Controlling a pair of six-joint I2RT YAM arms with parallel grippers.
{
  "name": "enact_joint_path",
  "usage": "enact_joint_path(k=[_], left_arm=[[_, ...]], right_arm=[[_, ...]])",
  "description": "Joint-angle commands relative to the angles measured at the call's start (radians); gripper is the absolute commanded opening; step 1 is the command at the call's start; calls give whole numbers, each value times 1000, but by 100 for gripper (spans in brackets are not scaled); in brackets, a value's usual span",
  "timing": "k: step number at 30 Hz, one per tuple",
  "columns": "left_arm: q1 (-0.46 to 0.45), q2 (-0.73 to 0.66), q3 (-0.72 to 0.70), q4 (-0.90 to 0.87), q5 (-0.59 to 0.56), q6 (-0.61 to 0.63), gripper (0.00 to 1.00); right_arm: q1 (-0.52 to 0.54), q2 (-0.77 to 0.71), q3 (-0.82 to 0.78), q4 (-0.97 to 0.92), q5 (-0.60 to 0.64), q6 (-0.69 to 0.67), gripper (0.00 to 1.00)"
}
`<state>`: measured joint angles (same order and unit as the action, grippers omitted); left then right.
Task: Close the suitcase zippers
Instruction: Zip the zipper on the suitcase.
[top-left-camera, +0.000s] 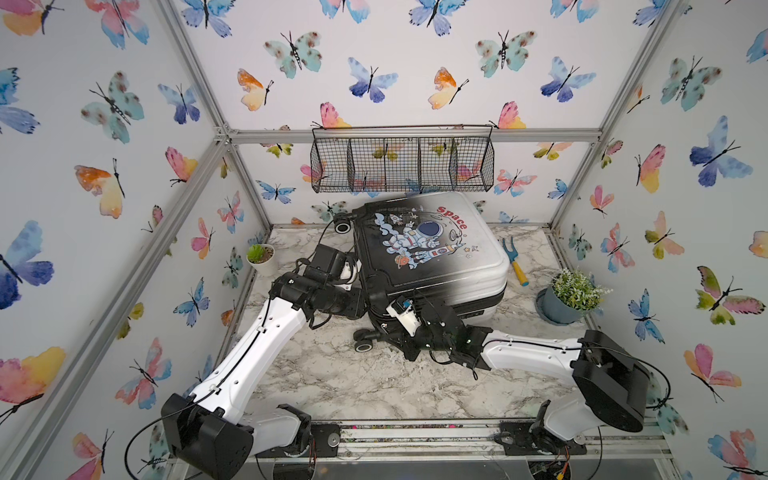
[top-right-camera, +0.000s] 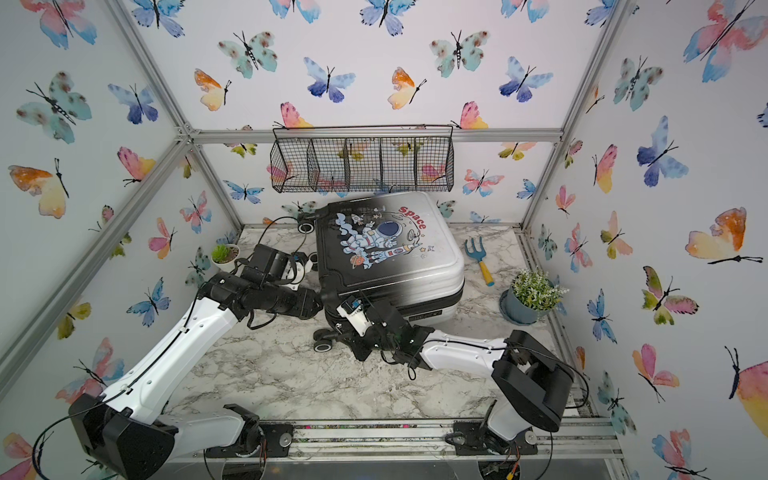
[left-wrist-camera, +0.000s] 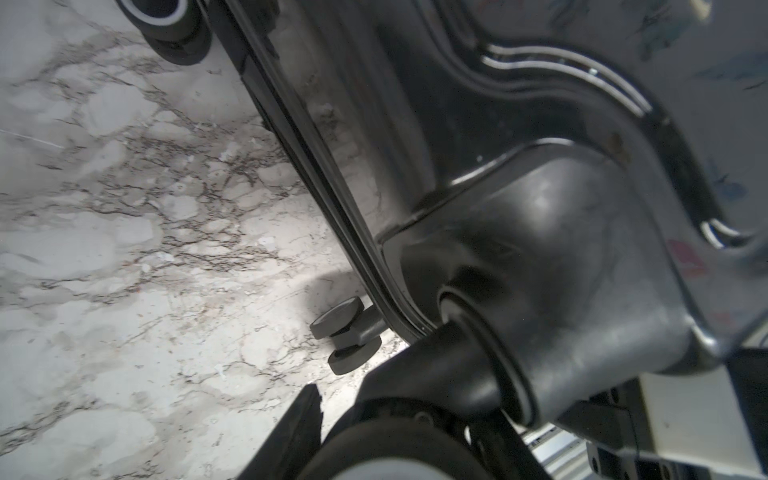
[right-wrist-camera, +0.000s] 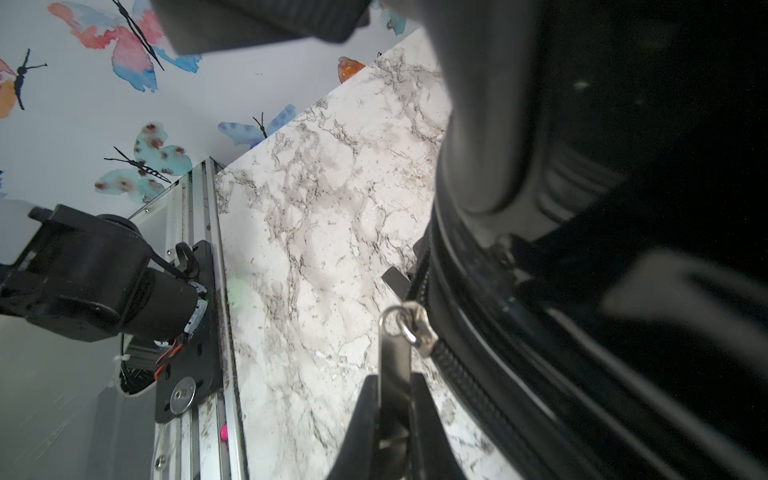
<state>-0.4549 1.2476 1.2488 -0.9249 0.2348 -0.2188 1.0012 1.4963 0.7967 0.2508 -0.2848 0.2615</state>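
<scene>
The suitcase (top-left-camera: 432, 249) (top-right-camera: 386, 249) lies flat on the marble table, astronaut print up, its wheels toward the left. My left gripper (top-left-camera: 365, 291) (left-wrist-camera: 399, 440) is at its left front corner, fingers (left-wrist-camera: 301, 424) shut on a suitcase wheel (left-wrist-camera: 395, 453). The zippers (left-wrist-camera: 316, 178) (right-wrist-camera: 457, 374) run as a black track along the rim between the shells. My right gripper (top-left-camera: 386, 330) (right-wrist-camera: 395, 384) is at the front rim near that corner, shut on a metal zipper pull (right-wrist-camera: 395, 353) that hangs from its slider (right-wrist-camera: 419, 332).
A small white pot with a succulent (top-left-camera: 261, 254) stands left of the case. A blue hand fork (top-left-camera: 514, 262) and a potted plant (top-left-camera: 571, 297) lie to its right. A wire basket (top-left-camera: 402, 160) hangs on the back wall above the case.
</scene>
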Motion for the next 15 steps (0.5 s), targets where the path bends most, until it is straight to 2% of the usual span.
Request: enact_joint_path(k=[1,6,15], left_arm=[[-19,-43,28,128,303,-95,0],[-65,-64,-1,120,314,-148,0],[-274,-99,-78,229,258,-332,0]], right_arm=[[-22,-107,25,-45,-56,-15,2],[-40,-187,23,-230,-26,-38,2],[-148,-274,10,-449,-62,-168,2]])
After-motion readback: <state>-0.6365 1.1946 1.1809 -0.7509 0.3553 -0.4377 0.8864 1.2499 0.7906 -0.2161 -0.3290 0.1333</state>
